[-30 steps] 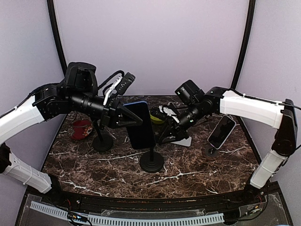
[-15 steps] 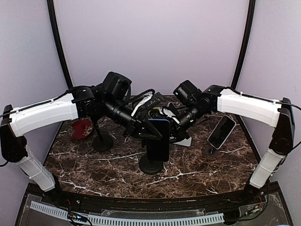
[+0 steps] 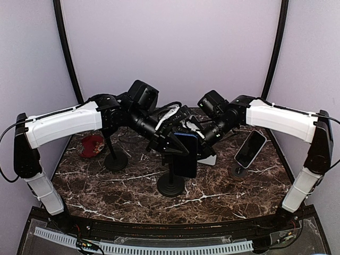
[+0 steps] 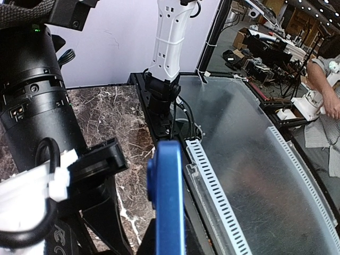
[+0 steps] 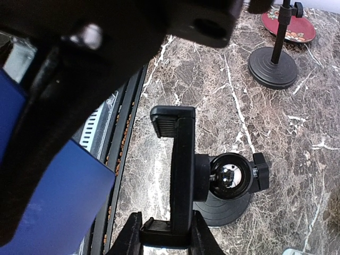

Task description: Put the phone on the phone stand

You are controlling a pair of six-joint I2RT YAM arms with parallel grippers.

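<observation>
The blue phone (image 3: 186,155) hangs upright over the middle of the table with my left gripper (image 3: 173,142) shut on its upper part. In the left wrist view the phone (image 4: 170,202) shows edge-on between the jaws. The black phone stand has a round base (image 3: 171,186) on the marble; its clamp (image 5: 180,170) lies sideways and empty. My right gripper (image 5: 166,237) is shut on the clamp's right end, one finger on each side. The phone (image 5: 50,199) sits just in front of the clamp, close to it but apart.
A second phone (image 3: 250,148) rests on its own stand (image 3: 237,171) at the right. Another black stand (image 3: 116,160) and a red plate (image 3: 91,145) are at the left. A white wedge-shaped piece (image 3: 210,159) lies behind the phone. Both forearms crowd the table's middle.
My left arm has swung right and forward, carrying the blue phone from left of the stand to beside its clamp. The right arm has stayed still on the clamp.
</observation>
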